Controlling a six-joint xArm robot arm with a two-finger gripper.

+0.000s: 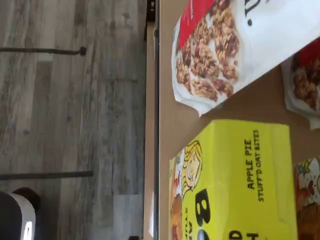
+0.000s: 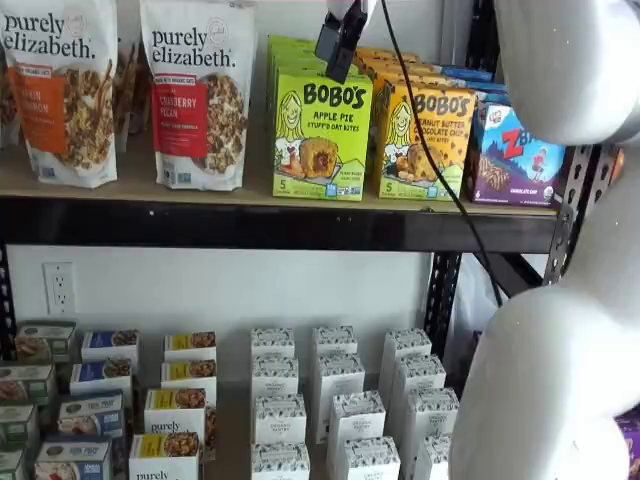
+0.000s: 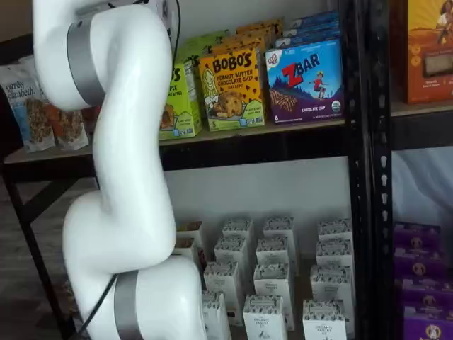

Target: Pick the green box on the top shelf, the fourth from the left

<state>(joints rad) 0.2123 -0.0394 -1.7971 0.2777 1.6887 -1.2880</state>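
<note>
Row of green boxes (image 2: 320, 135) on top shelf (image 2: 250, 225)

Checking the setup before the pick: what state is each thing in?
Green box: upright on the top shelf, untouched.
Gripper: above the green box, holding nothing; jaw gap not visible.
Cranberry pecan bag: standing left of the green box.
Peanut butter box: upright, right of the green box.
ZBar box: upright, farthest right.
</note>
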